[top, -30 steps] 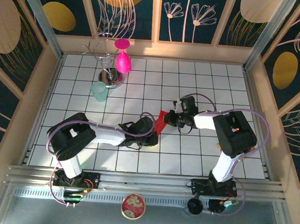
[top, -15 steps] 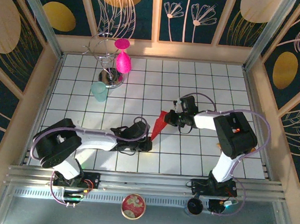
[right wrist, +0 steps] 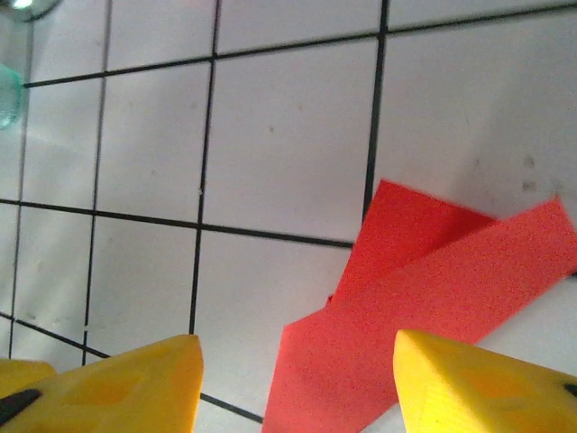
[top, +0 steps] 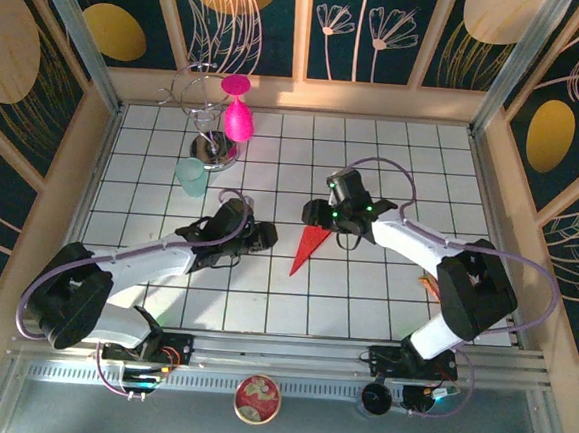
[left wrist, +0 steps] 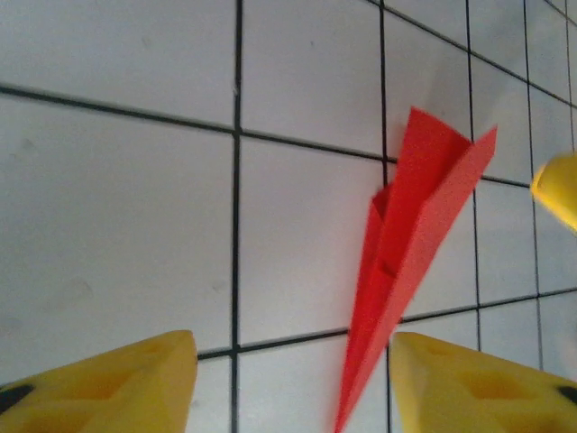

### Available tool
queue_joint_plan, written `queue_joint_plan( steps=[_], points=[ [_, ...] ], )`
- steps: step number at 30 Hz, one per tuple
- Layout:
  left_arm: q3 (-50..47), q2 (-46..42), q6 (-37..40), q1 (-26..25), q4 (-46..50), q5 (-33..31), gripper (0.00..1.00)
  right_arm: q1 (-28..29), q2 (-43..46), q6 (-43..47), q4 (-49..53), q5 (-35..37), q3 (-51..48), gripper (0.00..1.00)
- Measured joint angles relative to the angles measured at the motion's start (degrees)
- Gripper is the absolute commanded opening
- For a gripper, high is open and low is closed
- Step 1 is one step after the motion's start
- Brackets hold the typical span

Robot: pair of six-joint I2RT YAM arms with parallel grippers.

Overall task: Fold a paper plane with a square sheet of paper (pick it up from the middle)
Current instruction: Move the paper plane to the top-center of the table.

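Paper plane folded and lying free; both grippers clear of it.
Left gripper (top: 261,236) jaws apart and empty, just beside the paper plane (top: 309,250) on the table (top: 425,157). Right gripper (top: 313,214) is likewise open at its wide end. Judged next: withdraw the left arm and close the right gripper on the plane again.

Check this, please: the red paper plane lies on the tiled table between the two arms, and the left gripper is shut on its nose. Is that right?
Not quite. The left gripper is open and grips nothing: the left wrist view shows its yellow fingers standing apart, clear of the paper plane. The rest holds: the plane lies on the tiled table between the two arms.
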State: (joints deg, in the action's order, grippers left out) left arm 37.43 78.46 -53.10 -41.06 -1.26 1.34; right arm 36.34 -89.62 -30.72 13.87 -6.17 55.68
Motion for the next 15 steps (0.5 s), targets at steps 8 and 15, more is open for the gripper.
queue_joint_plan(
  steps=[8, 15],
  points=[
    [-5.0, -1.6, -0.3, 2.8, -2.1, -3.0, 0.86, 8.3, -7.5, -10.2, 6.8, 13.3, 5.3, 0.65],
    [-7.0, -2.4, 0.0, 2.8, -2.8, -3.9, 0.89, 11.7, -13.7, -16.6, 12.2, 22.0, 9.6, 0.61]
  ],
)
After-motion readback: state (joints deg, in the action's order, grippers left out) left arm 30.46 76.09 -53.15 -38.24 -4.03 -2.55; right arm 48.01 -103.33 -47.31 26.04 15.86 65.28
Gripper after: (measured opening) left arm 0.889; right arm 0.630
